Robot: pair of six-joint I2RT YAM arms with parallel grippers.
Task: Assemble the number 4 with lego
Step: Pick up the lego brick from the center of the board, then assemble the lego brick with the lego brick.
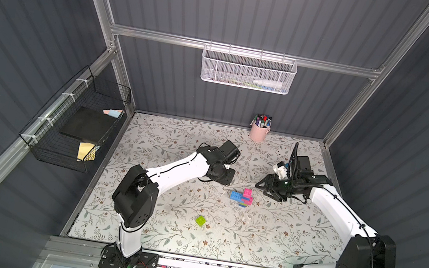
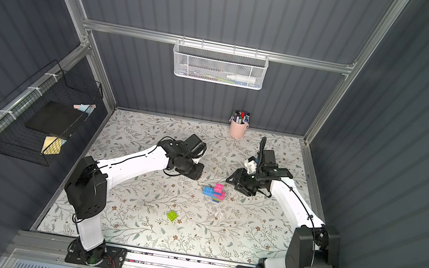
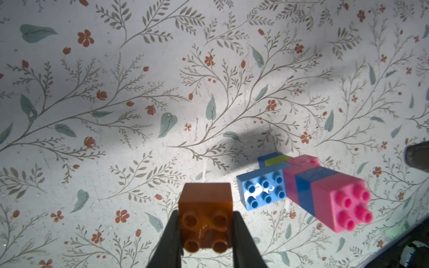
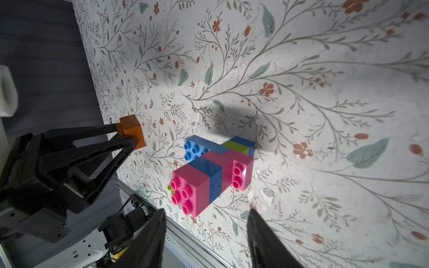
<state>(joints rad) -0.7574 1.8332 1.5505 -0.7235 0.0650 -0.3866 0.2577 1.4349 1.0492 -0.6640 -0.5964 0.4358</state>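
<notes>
Nothing readable can be made out anywhere here, tbh. Any print on the white bottle [image 1: 267, 83] in the mesh basket [image 1: 219, 65] is too small to be read. The studs on the lego [image 3: 264, 190] are too glared and blurred for a brand to be picked out.

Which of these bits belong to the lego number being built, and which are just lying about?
For the job:
- joined brick figure
- orange brick, held in the left gripper
- green brick, loose

Just lying about:
- pen pot
- white basket on the back wall
- black basket on the side wall
</notes>
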